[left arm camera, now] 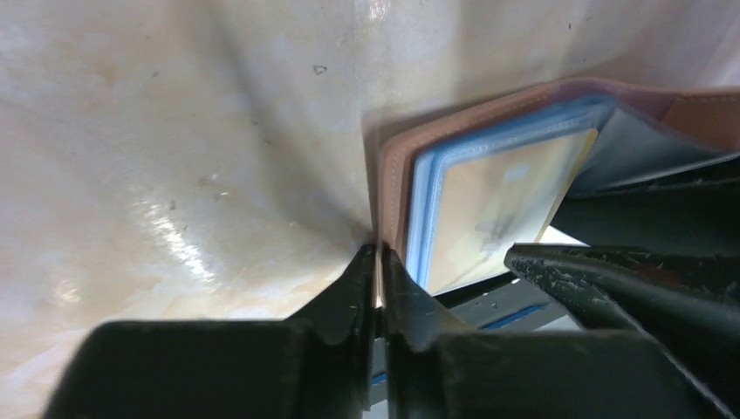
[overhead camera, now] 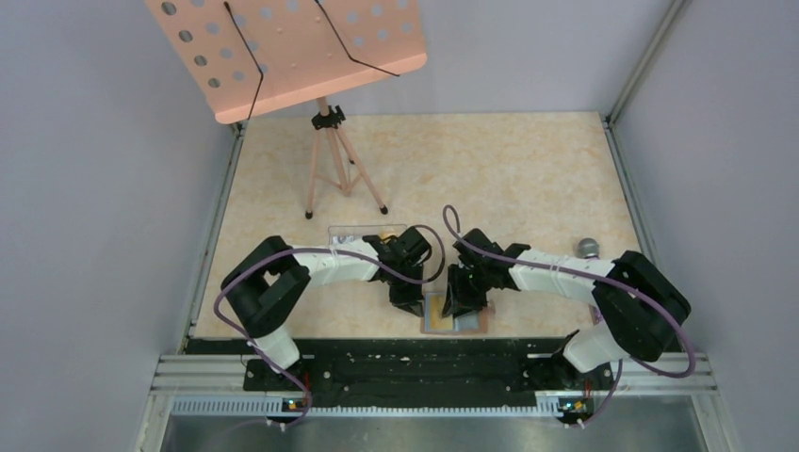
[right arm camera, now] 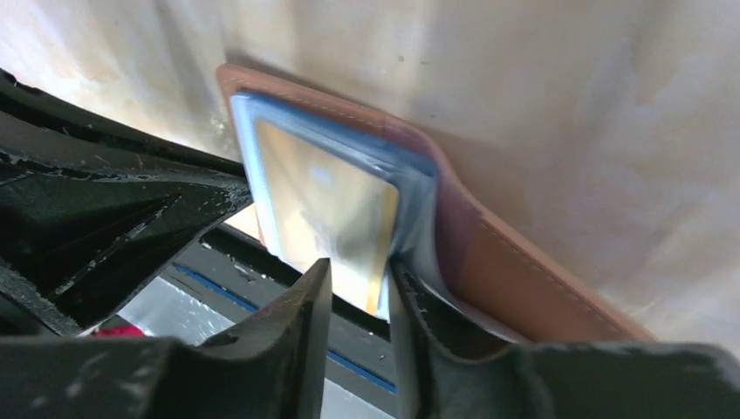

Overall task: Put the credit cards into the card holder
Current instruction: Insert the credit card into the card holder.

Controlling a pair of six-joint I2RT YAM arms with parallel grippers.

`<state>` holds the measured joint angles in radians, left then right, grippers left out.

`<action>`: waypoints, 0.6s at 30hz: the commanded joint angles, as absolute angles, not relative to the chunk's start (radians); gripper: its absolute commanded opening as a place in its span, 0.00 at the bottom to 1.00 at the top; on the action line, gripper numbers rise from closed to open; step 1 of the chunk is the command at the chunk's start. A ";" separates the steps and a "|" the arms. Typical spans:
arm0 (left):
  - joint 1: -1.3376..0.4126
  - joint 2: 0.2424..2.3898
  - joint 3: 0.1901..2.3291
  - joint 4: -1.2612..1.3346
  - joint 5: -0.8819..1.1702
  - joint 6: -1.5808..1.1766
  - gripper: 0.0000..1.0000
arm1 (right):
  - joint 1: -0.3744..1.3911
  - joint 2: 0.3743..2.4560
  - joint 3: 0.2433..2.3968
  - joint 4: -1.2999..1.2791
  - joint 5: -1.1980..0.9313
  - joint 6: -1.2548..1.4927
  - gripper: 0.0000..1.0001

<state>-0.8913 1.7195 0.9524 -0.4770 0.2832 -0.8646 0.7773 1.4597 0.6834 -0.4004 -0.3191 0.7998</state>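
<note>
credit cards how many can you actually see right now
1 clearly: a yellow-orange plastic card sits in the bluish sleeve of the brown leather-like card holder, its near corner within the right gripper. More may be hidden in the clear plastic box.

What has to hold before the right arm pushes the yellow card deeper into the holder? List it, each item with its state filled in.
1. Left claw clamps the brown cover edge of the card holder: ok.
2. Card holder lies open with its blue sleeve exposed: ok.
3. Yellow card is started in the sleeve: ok, partly in, with its near edge sticking out.
4. Right claw straddles that free edge: ok.
5. Right claw has a firm grip on the card: not yet; a gap shows between one finger and the card.
</note>
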 commanded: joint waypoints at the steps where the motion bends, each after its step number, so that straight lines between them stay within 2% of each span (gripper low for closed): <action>1: -0.907 1.622 0.968 -0.516 0.161 -0.856 0.17 | 0.814 1.438 0.722 -0.384 -0.308 0.794 0.38; 5: -0.907 1.537 0.968 -0.524 0.131 -0.859 0.31 | 0.813 1.412 0.736 -0.423 -0.279 0.775 0.54; 9: -0.906 1.494 0.950 -0.469 0.181 -0.861 0.39 | 0.814 1.389 0.741 -0.429 -0.272 0.771 0.57; 14: -0.905 1.493 0.856 -0.268 0.313 -0.931 0.40 | 0.813 1.360 0.736 -0.449 -0.251 0.774 0.46; 18: -0.905 1.524 0.783 -0.139 0.347 -0.991 0.38 | 0.813 1.355 0.722 -0.450 -0.246 0.766 0.26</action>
